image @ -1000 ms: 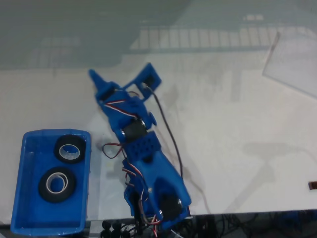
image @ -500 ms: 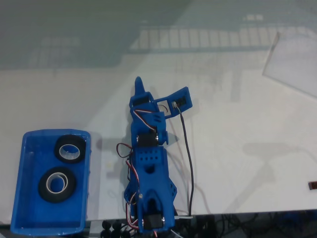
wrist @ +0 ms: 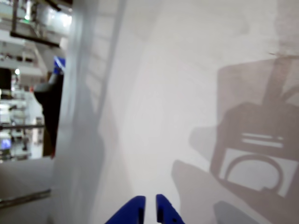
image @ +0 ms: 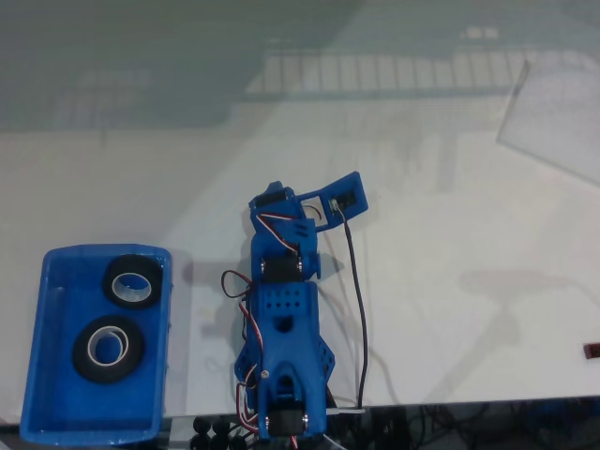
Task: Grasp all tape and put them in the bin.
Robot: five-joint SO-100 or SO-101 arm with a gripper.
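Tape rolls [image: 131,281] [image: 108,349], two, sit in blue bin [image: 52,412], well left of my claw [wrist: 149,209] in fixed view; claw tips nearly together, empty.

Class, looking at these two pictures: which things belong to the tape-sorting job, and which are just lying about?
Job:
tape rolls
bin
end effector

Lying about:
clear sheet
small dark item at the table's right edge
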